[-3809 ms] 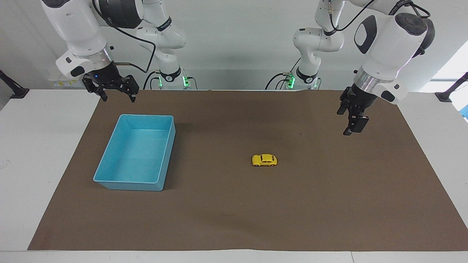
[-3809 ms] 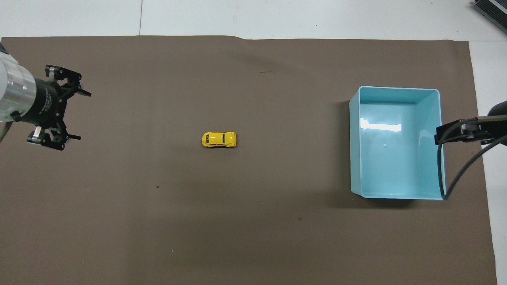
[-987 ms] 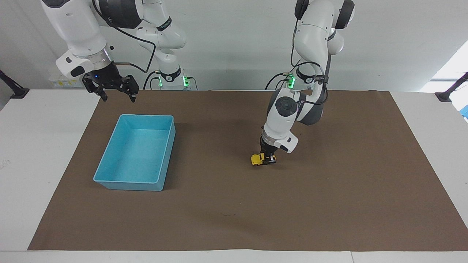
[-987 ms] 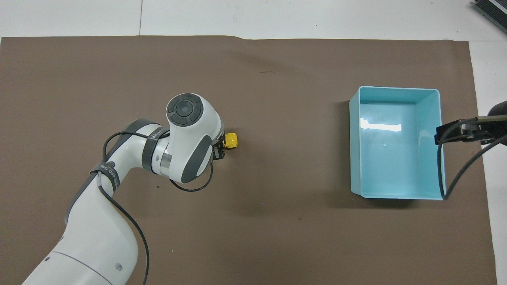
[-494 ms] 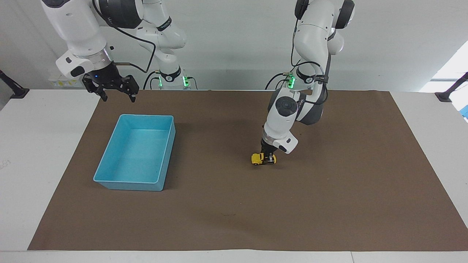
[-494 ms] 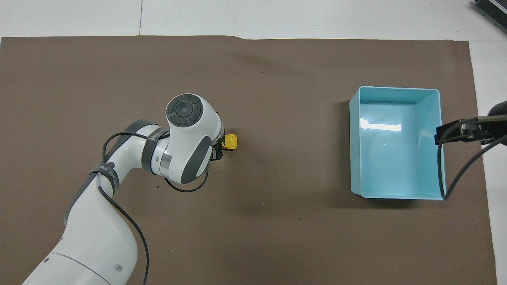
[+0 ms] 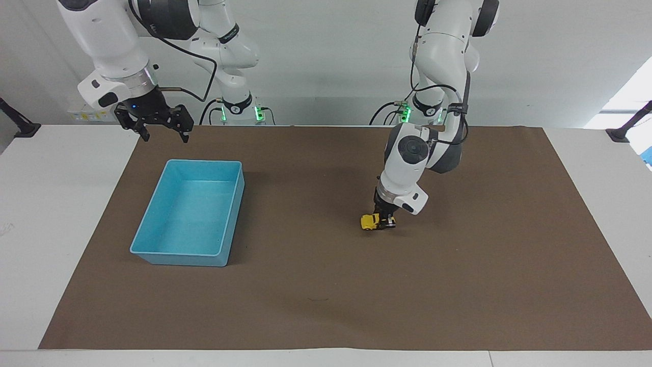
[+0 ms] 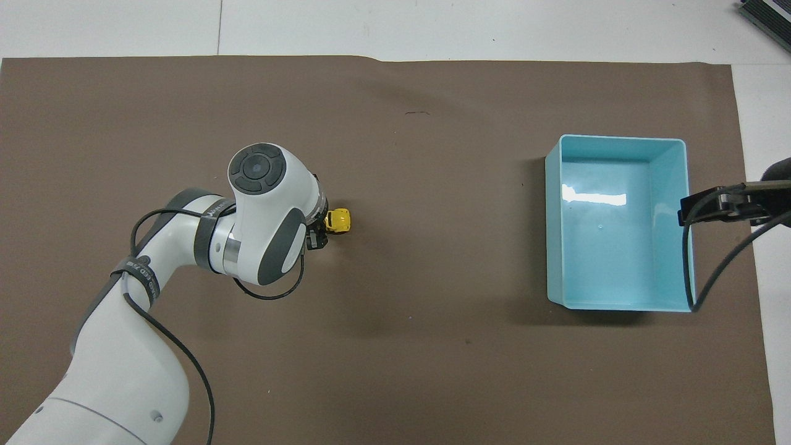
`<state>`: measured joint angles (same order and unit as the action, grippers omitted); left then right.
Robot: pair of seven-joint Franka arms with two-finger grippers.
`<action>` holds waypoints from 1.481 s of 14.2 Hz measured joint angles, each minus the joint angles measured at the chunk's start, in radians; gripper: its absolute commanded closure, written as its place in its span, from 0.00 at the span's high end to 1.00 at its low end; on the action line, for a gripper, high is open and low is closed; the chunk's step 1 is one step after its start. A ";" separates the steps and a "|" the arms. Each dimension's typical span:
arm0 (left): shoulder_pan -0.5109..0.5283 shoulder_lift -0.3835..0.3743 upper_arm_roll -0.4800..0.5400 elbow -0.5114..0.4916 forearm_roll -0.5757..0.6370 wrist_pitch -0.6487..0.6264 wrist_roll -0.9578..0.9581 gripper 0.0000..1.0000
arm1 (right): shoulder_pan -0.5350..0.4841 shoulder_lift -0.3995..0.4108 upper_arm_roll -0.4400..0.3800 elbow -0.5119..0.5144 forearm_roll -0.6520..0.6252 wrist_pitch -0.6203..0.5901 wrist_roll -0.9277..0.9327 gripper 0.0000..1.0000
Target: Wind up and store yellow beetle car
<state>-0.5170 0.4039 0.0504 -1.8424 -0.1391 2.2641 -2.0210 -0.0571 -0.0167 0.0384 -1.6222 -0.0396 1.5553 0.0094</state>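
The yellow beetle car (image 7: 370,221) sits on the brown mat near the table's middle. It also shows in the overhead view (image 8: 338,220), half covered by the arm. My left gripper (image 7: 384,220) points down and is shut on the car's end toward the left arm's side. My right gripper (image 7: 160,128) is open and empty; it waits in the air over the mat's edge by the blue tray (image 7: 153,219). In the overhead view only a bit of the right gripper (image 8: 720,207) shows over the tray's rim (image 8: 618,139).
The blue tray stands empty at the right arm's end of the table. The brown mat (image 7: 458,285) covers most of the white table.
Over the last second my left gripper has dragged the car along the mat toward the left arm's end. Before that it came down from the air onto the car. The right arm has not moved.
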 measured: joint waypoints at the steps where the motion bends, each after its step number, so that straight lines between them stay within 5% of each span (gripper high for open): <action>1: 0.014 -0.009 0.001 -0.014 0.000 0.000 0.004 0.00 | 0.000 0.000 0.000 0.000 0.000 0.000 0.000 1.00; 10: 0.120 -0.061 0.004 -0.087 -0.004 -0.011 0.121 0.00 | 0.000 0.000 0.000 0.000 0.000 -0.003 0.000 1.00; 15: 0.136 -0.064 0.005 -0.089 -0.004 -0.019 0.132 0.19 | 0.000 0.000 0.000 0.000 0.000 -0.003 0.000 1.00; 17: 0.136 -0.064 0.005 -0.089 -0.004 -0.020 0.132 0.30 | 0.000 0.000 0.000 0.000 0.000 -0.003 0.000 1.00; 18: 0.136 -0.064 0.005 -0.089 -0.004 -0.020 0.132 0.50 | 0.000 0.000 0.000 0.000 0.000 -0.003 0.000 1.00; 19: 0.138 -0.064 0.005 -0.089 -0.004 -0.021 0.132 0.99 | 0.000 0.000 0.000 0.000 0.000 -0.003 0.000 1.00; 21: 0.150 -0.057 0.009 -0.090 -0.004 -0.020 0.133 1.00 | 0.000 0.000 0.000 0.000 0.000 -0.003 0.000 1.00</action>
<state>-0.3668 0.3469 0.0598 -1.9326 -0.1430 2.2444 -1.8877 -0.0571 -0.0167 0.0384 -1.6222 -0.0396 1.5522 0.0094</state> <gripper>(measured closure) 0.507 0.000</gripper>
